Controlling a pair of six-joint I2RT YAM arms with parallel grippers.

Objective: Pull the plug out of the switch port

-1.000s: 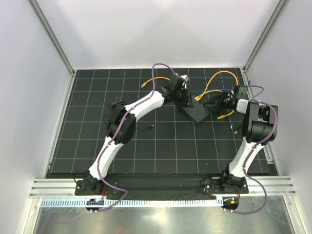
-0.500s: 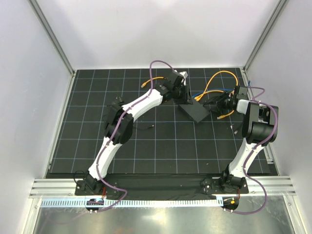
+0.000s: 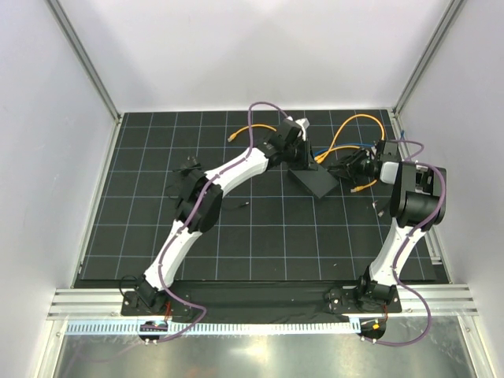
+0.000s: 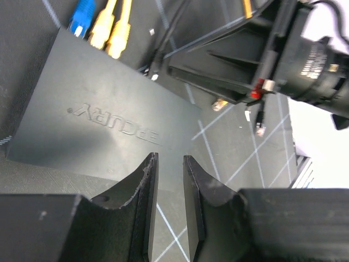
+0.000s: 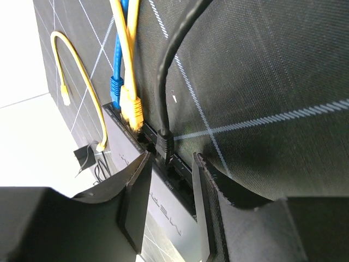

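The switch (image 3: 317, 183) is a flat matte-black box (image 4: 109, 114) with raised lettering on its lid. In its far edge sit a blue plug (image 4: 83, 13), two yellow plugs (image 4: 109, 27) and a black plug (image 5: 164, 144) on a thick black cable (image 5: 174, 54). My right gripper (image 5: 171, 158) is open at that port edge. The black plug sits just beyond its fingertips, close to the left finger and clear of the right one. My left gripper (image 4: 169, 158) hovers over the box's far-left end, jaws narrow but open, nothing between them.
Orange-yellow cables (image 3: 346, 130) loop behind the switch, and a loose yellow cable (image 3: 236, 134) lies at the back left. A small black lump with thin wire (image 3: 185, 167) sits left of the left arm. White walls enclose the black grid mat (image 3: 260, 236).
The left wrist has shifted slightly right, toward the switch. Both grippers' jaws have narrowed. The right arm has hardly moved.
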